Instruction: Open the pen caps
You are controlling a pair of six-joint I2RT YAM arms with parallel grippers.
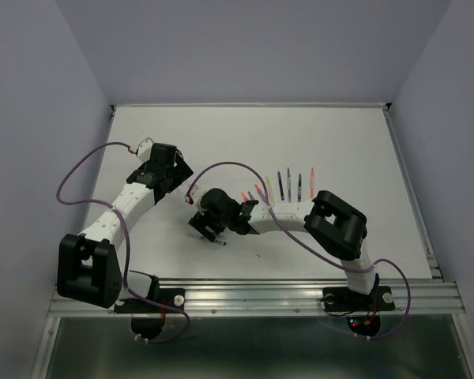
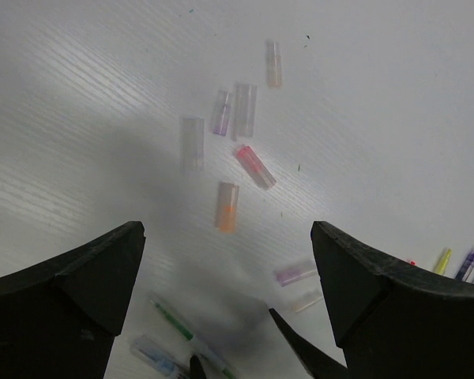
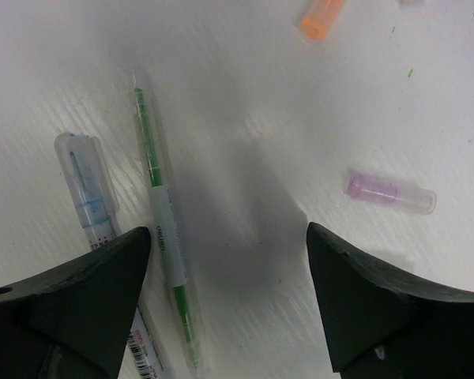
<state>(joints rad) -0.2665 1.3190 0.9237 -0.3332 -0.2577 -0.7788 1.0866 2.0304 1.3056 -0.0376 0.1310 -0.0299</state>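
Several loose pen caps lie on the white table in the left wrist view: an orange cap (image 2: 227, 207), a pink cap (image 2: 254, 166), a purple-tinted cap (image 2: 221, 112) and clear ones (image 2: 193, 142). My left gripper (image 2: 227, 234) is open and empty, held above them; in the top view it (image 1: 167, 170) is left of centre. My right gripper (image 3: 227, 233) is open and empty above a green pen (image 3: 164, 229), which lies between its fingers close to the left one, with a purple cap (image 3: 375, 191) off to the right. A blue capped pen (image 3: 87, 197) lies beside the green pen. A row of pens (image 1: 288, 185) lies behind the right arm.
The orange cap (image 3: 320, 16) shows at the top of the right wrist view. A dark finger of the right gripper (image 2: 300, 351) pokes into the left wrist view. Purple cables (image 1: 79, 170) loop off both arms. A metal rail (image 1: 253, 292) runs along the table's near edge.
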